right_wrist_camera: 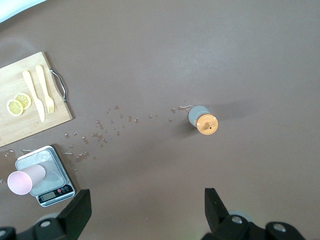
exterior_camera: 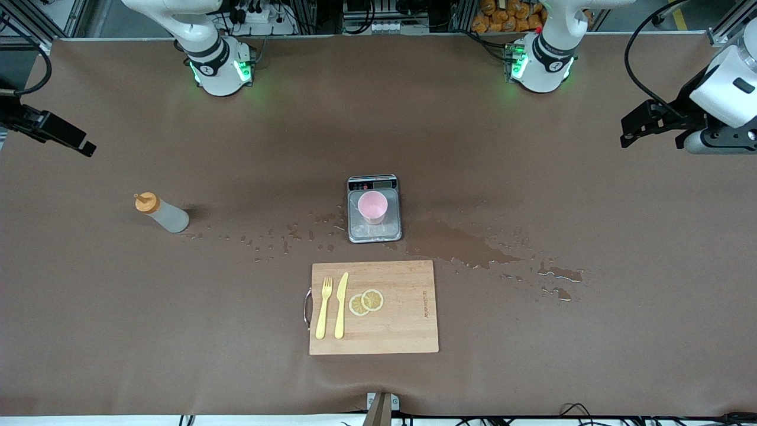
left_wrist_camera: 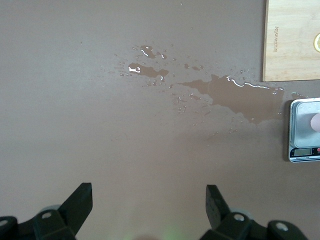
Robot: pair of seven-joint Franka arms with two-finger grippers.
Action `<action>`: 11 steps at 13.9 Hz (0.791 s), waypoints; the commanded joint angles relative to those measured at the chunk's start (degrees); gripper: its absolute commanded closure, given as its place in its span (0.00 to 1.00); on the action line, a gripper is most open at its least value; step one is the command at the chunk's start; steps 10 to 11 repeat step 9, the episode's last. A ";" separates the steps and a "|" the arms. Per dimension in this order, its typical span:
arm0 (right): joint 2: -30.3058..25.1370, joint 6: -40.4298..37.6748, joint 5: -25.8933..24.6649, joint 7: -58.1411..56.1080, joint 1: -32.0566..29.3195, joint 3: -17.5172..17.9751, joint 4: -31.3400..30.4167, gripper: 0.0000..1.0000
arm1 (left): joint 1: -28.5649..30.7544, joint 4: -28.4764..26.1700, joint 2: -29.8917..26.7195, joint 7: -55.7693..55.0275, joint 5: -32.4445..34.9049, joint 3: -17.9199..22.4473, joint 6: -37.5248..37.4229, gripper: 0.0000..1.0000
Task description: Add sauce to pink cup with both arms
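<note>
The sauce (exterior_camera: 161, 213) stands upright on the bench (exterior_camera: 591, 325), toward the right arm's end, well apart from both grippers. The right gripper (right_wrist_camera: 146, 212) hangs released over bare bench near it. The left gripper (left_wrist_camera: 149, 209) waits released at its own end. The pink cup (exterior_camera: 372, 207) sits on the scale (exterior_camera: 374, 231); its contents cannot be told.

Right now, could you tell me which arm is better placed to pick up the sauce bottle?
The right arm, probably. The sauce bottle stands upright toward its end of the table, and the open right gripper has it in view. The open left gripper is over bare table beside the spill, with the scale and pink cup between.
</note>
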 commanded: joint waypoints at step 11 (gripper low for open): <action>-0.62 1.72 -3.30 -1.29 1.68 -1.36 -0.64 0.00 | 0.17 -0.01 -0.62 -0.28 0.89 -0.24 -0.45 0.00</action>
